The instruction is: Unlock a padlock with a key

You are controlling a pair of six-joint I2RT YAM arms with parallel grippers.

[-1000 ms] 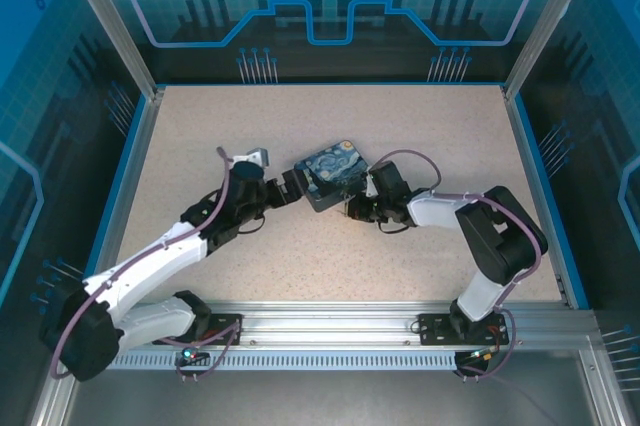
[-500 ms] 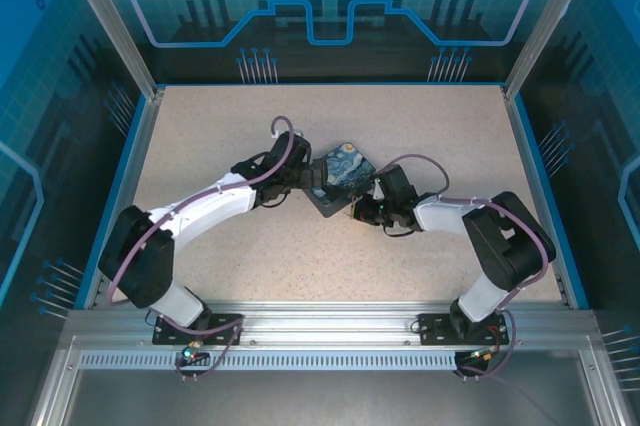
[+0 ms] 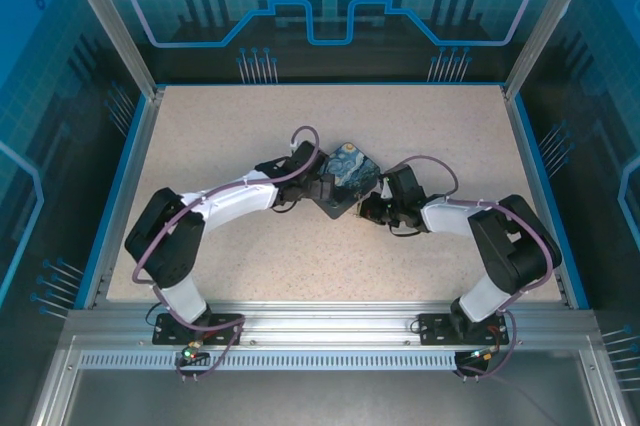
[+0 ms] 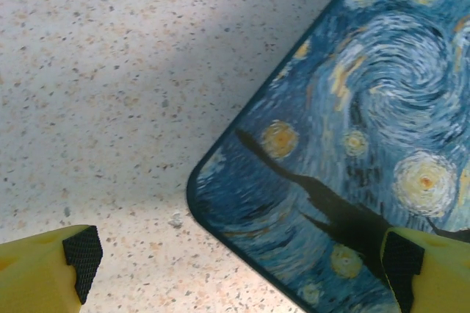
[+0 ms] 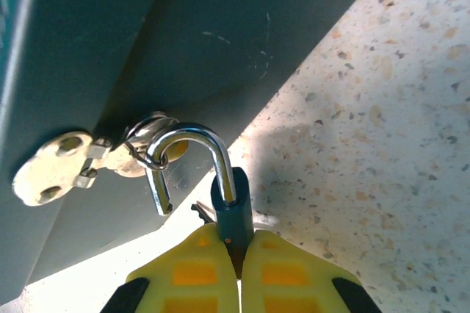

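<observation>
Padlock [image 5: 230, 206]: small, rigid, slick metal; we judge light, slip-prone, so grip flat body, not shackle [image 5: 183, 135]. Sits against starry-night box [image 5: 110, 48] wall, shackle at 12 o'clock, one leg free. Right gripper [image 5: 239, 265] pinches body; left gripper [image 4: 239, 258] spread wide at box corner.

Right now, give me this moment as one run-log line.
left pincer open astride corner of blue-and-yellow painted box | right pincer shut on small dark padlock | silver shackle swung open | pale metal latch beside shackle
</observation>
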